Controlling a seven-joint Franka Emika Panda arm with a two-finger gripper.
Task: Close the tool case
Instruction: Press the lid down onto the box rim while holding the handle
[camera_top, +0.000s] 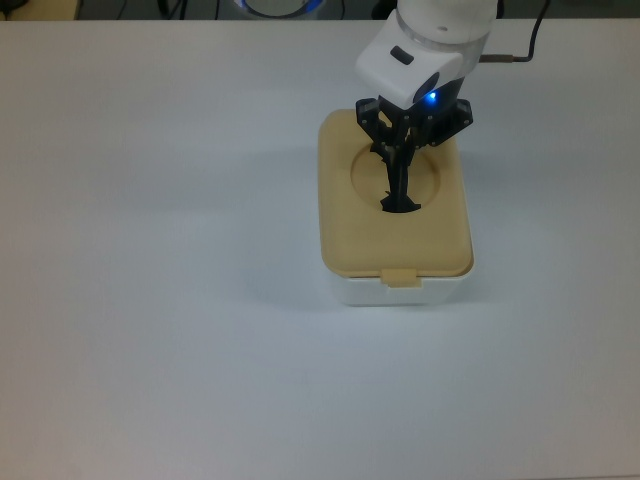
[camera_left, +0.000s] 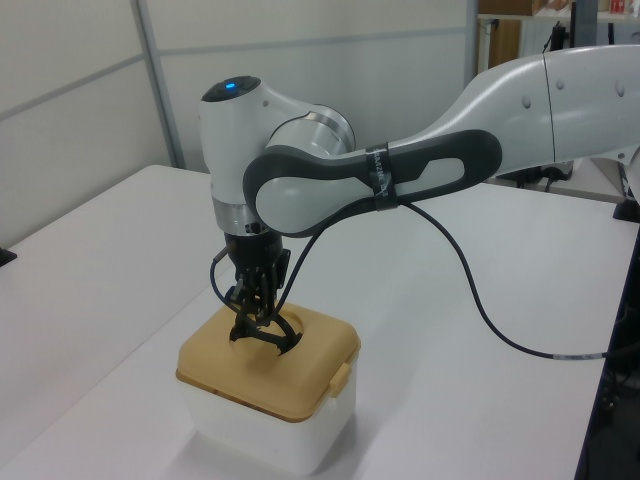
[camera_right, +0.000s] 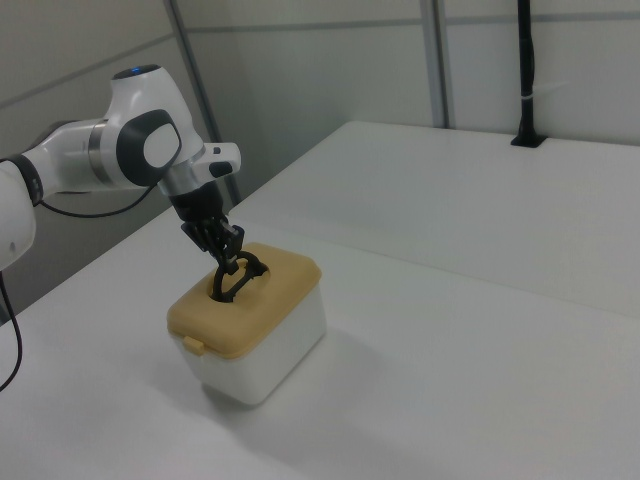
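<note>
Fingers (camera_left: 258, 312) pinched together on the black handle (camera_top: 400, 196), which stands up from the round recess of the tan lid (camera_top: 395, 210). Lid rests on the white tub (camera_left: 265, 430) of the tool case but sits skewed: in the top view its left edge overhangs the tub. Front latch tab (camera_top: 402, 278) appears unfastened. Judged mostly done; squaring and pressing down remain. Case stands on the white tabletop (camera_top: 160, 250), right of centre in the top view.
</note>
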